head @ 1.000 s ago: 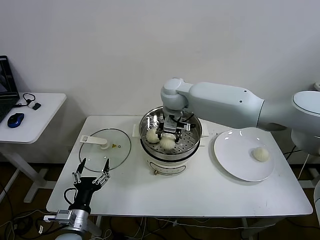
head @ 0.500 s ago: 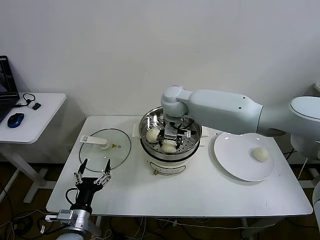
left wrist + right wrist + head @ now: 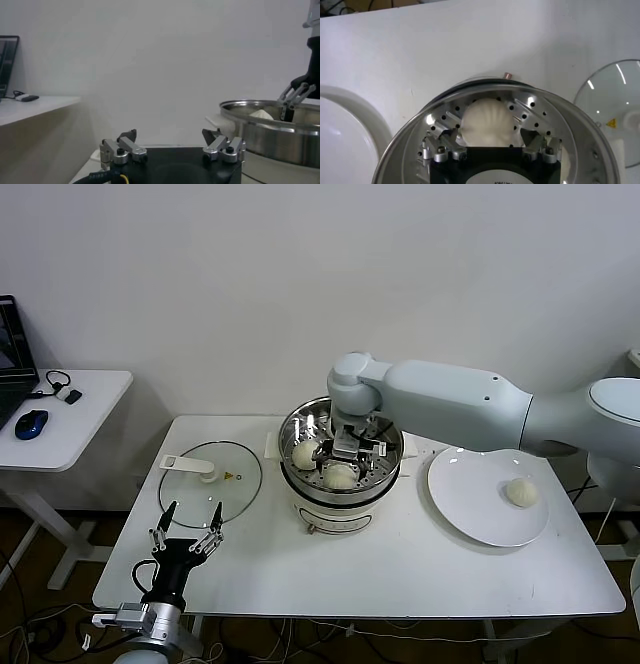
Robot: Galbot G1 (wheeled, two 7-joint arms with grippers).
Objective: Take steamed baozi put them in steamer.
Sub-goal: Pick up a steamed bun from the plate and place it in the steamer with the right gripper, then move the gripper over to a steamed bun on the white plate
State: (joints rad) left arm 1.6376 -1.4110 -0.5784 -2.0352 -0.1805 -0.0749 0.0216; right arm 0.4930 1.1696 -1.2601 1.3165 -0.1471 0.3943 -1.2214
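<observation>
The steel steamer (image 3: 383, 474) stands on its white pot base mid-table. Two baozi show inside it, one on the left (image 3: 304, 454) and one at the front (image 3: 341, 476). My right gripper (image 3: 352, 447) reaches down into the basket, open. In the right wrist view its fingers (image 3: 445, 132) stand on either side of a pleated baozi (image 3: 486, 117) that rests on the perforated floor (image 3: 535, 107). Another baozi (image 3: 520, 491) lies on the white plate (image 3: 455, 504). My left gripper (image 3: 185, 534) is open and empty at the table's front left.
The glass lid (image 3: 210, 474) with its white handle lies flat left of the steamer. A side table (image 3: 70, 424) with a blue mouse stands farther left. The left wrist view shows the steamer rim (image 3: 270, 131) and the right gripper's fingers (image 3: 292, 97).
My right gripper has sunk a little deeper into the steamer and shifted slightly right. The front baozi has come down with it onto the floor. The left arm has not moved.
</observation>
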